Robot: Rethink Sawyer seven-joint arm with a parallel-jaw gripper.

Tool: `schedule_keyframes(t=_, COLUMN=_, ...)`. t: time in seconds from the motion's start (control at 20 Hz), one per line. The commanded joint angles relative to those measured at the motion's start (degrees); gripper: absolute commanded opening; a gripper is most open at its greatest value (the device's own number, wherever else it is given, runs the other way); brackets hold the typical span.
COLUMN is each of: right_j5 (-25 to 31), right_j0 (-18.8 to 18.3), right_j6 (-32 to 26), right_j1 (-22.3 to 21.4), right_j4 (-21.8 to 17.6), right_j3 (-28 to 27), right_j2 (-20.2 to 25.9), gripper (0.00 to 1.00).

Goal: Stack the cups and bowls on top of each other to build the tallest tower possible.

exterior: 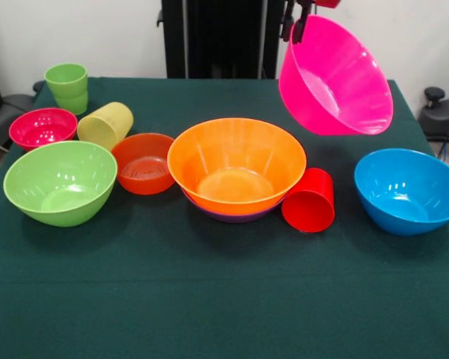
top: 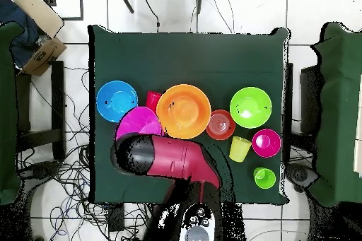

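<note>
The pink bowl (exterior: 335, 77) is pinched by its rim in the hand (exterior: 299, 22) (tilted, airborne), with the orange bowl (exterior: 236, 166) lying lower, toward the worktop's middle.

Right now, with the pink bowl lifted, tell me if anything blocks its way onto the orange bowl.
Nothing visible does. The pink bowl hangs tilted from the hand, above the table. The orange bowl is open and empty; the red cup lies low beside it.

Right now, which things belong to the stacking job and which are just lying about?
Job: pink bowl held by gripper; orange bowl on purple; lime bowl; blue bowl; small bowls; three cups.
Lying about: cardboard box, floor cables.
</note>
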Motion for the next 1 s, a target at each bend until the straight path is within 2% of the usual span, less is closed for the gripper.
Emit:
schedule_keyframes(t=0.05, right_j5=4.46, right_j0=-1.64, right_j6=4.49, right_j1=1.19, right_j4=1.35, right_j3=-2.84, right_j2=5.21, gripper=0.0)
schedule_keyframes(t=0.55, right_j5=3.0, right_j0=-3.96, right_j6=3.2, right_j1=2.15, right_j4=1.29, right_j3=-3.41, right_j2=5.99, gripper=0.0)
schedule_keyframes(t=1.0, right_j5=4.49, right_j0=-5.89, right_j6=2.48, right_j1=3.44, right_j4=0.83, right_j3=-6.03, right_j2=6.67, gripper=0.0)
